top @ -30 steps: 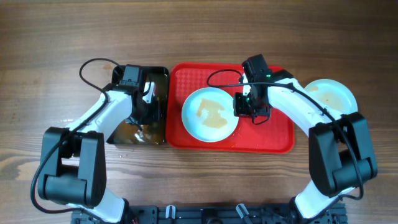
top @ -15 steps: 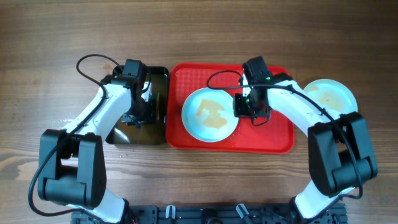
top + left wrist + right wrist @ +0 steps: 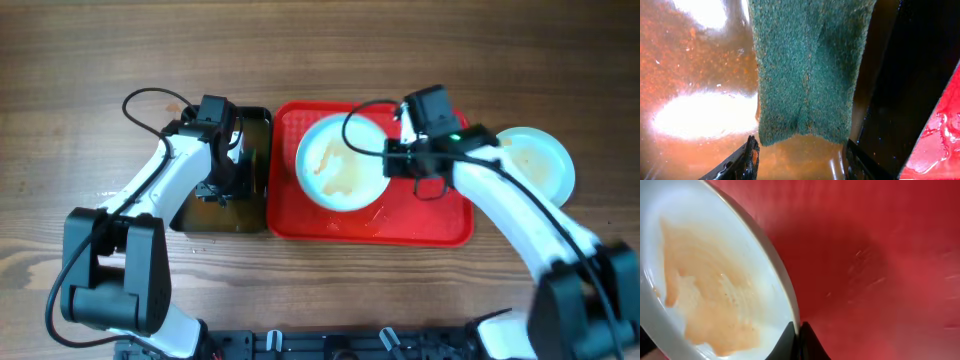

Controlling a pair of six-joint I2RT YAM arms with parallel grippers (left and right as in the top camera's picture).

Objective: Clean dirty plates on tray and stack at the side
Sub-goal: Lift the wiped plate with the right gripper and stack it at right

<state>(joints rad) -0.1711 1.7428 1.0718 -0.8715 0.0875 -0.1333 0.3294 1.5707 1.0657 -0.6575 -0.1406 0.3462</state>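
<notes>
A pale plate (image 3: 343, 162) with orange-brown sauce is tilted up over the red tray (image 3: 420, 225). My right gripper (image 3: 392, 160) is shut on its right rim. The right wrist view shows the fingers (image 3: 799, 330) pinching the rim of the plate (image 3: 715, 295) above the tray floor (image 3: 880, 255). A second smeared plate (image 3: 535, 160) lies on the table right of the tray. I see no third plate. My left gripper (image 3: 220, 185) hangs over the black tray (image 3: 250, 215). Its fingers (image 3: 802, 157) are open, at the near end of the green sponge (image 3: 807, 70).
The black tray holds brownish water (image 3: 700, 115) and stands just left of the red tray, whose wet edge (image 3: 940, 145) shows in the left wrist view. Bare wood table lies all around. A black cable loops over each arm.
My right gripper has lifted and tilted the plate, shifting it toward the tray's back. My left gripper rose a little over the black tray, then stayed still.
</notes>
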